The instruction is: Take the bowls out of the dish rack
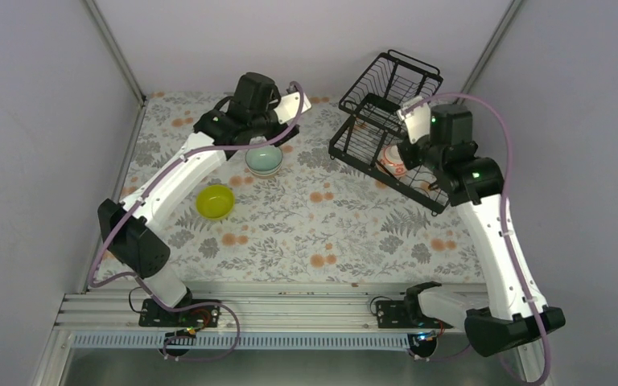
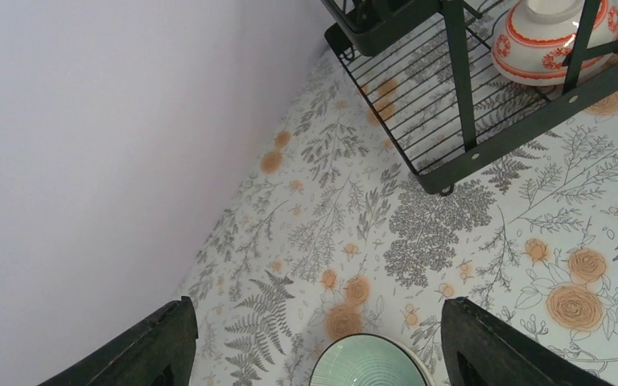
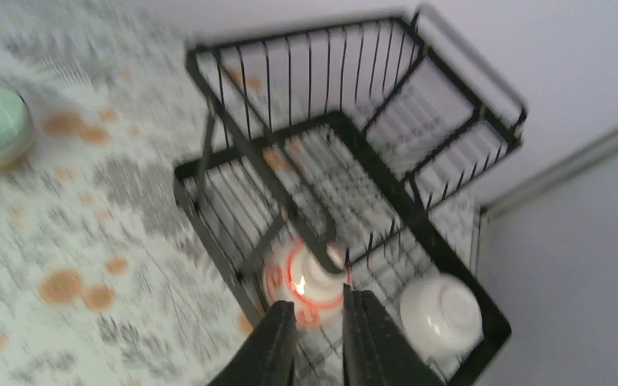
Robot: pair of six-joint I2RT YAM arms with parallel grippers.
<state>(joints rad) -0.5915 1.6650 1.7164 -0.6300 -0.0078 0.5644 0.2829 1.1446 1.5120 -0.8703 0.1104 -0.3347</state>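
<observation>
The red-patterned bowl [image 3: 306, 277], white with orange-red bands, lay upside down in the lower tray of the black wire rack [image 1: 370, 100] at the far right. A plain white bowl [image 3: 441, 314] lay overturned just beside it. The right gripper [image 3: 319, 322] hung over the red-patterned bowl with its fingers narrow and a slim gap between them; the blur hid whether they touched it. Left of the rack, the mint-green bowl [image 1: 264, 161] and the lime-yellow bowl [image 1: 215, 201] sat upright on the flowered table [image 1: 330, 233]. The left gripper [image 2: 318, 322] was spread wide above the mint-green bowl.
</observation>
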